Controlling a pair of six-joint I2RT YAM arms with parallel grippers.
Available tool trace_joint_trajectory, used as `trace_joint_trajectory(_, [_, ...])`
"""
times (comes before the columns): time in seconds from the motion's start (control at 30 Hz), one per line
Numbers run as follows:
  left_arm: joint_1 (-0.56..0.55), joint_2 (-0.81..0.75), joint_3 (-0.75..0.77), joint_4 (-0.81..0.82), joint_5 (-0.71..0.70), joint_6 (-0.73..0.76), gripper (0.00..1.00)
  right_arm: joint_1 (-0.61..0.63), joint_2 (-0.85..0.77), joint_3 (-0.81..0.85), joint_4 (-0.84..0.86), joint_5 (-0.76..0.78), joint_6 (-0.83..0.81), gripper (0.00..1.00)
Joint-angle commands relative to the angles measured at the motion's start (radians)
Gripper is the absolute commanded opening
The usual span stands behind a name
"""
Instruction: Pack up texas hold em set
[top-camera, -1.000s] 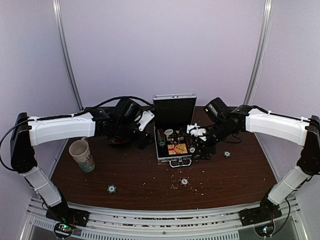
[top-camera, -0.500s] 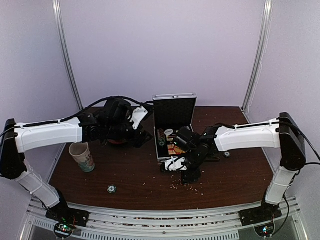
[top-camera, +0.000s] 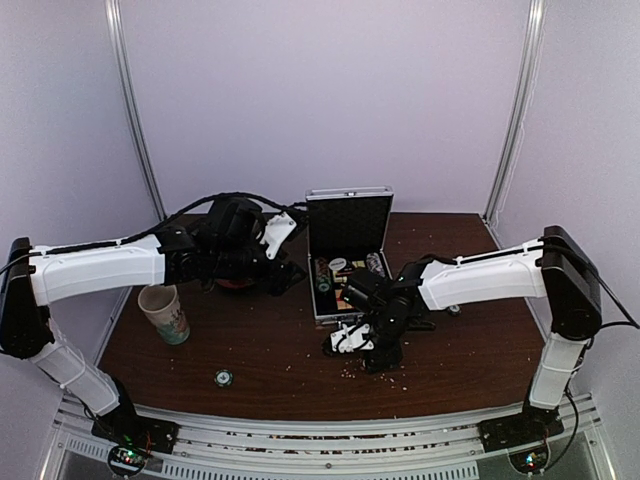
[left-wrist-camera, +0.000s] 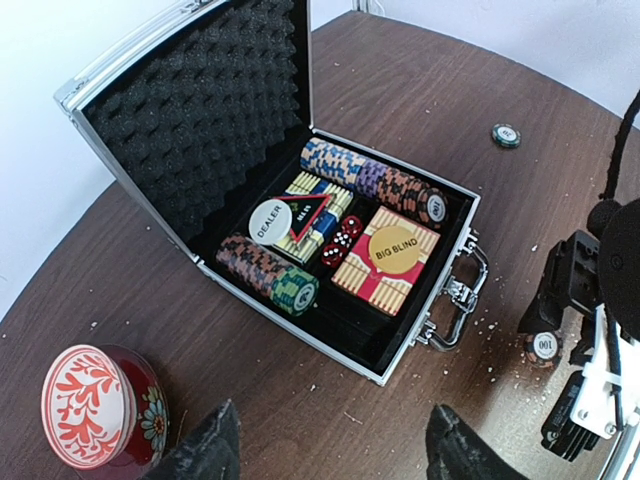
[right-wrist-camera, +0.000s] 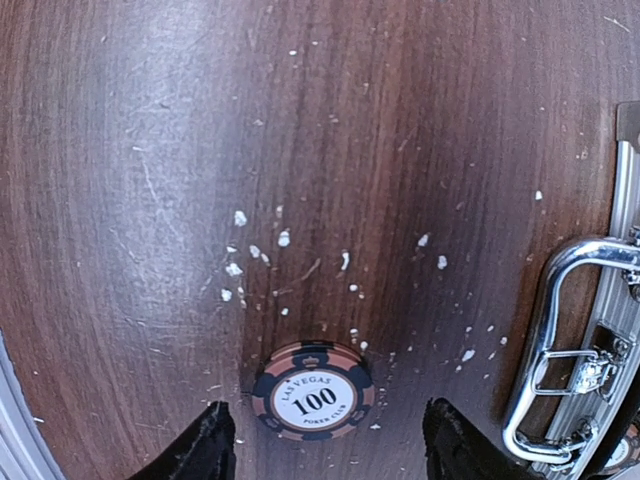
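The silver case (top-camera: 347, 314) stands open at the table's middle, lid upright. In the left wrist view its rim (left-wrist-camera: 300, 318) frames rows of chips (left-wrist-camera: 262, 268), a red-yellow card box (left-wrist-camera: 362, 290), red dice (left-wrist-camera: 340, 240), a yellow disc (left-wrist-camera: 396, 250) and a white dealer disc (left-wrist-camera: 270, 220). My right gripper (top-camera: 368, 352) is low over the table in front of the case, open, its fingers either side of a loose "100" chip (right-wrist-camera: 313, 391). My left gripper (top-camera: 287, 275) is open and empty, left of the case, above bare wood (left-wrist-camera: 330, 445).
A patterned paper cup (top-camera: 165, 312) stands at the left. A red-and-white bowl (left-wrist-camera: 90, 405) on a red saucer sits left of the case. Loose chips lie at the front left (top-camera: 223, 378) and right of the case (left-wrist-camera: 507, 134). White crumbs dot the wood.
My right arm swung from over the case's right side to the table in front of it and came down round the loose chip. My left arm shifted slightly.
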Motion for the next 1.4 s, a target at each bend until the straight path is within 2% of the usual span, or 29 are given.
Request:
trace_joint_trajectory(0.0, [-0.001,-0.019,-0.006,0.037,0.006,0.012,0.64,0.013,0.017,-0.013,0.002,-0.011,-0.008,0.64])
trace_joint_trajectory(0.5, [-0.001,-0.005,-0.003,0.032,0.007,0.013,0.64,0.015,0.053,-0.016,0.012,0.010,0.010,0.50])
trace_joint_trajectory(0.83, [-0.001,0.000,0.002,0.028,0.012,0.014,0.64,0.015,0.069,0.003,-0.024,-0.049,0.012,0.30])
trace_joint_trajectory(0.97, [-0.001,0.001,0.002,0.028,0.012,0.014,0.64,0.009,0.052,0.003,-0.030,-0.032,0.020,0.25])
trace_joint_trajectory(1.17, [-0.001,0.001,0.004,0.026,0.017,0.015,0.64,-0.066,-0.011,0.025,-0.057,-0.042,0.030,0.25])
trace_joint_trajectory(1.37, [-0.001,0.004,0.005,0.025,0.023,0.015,0.64,-0.199,-0.054,0.071,-0.054,-0.059,0.049,0.24])
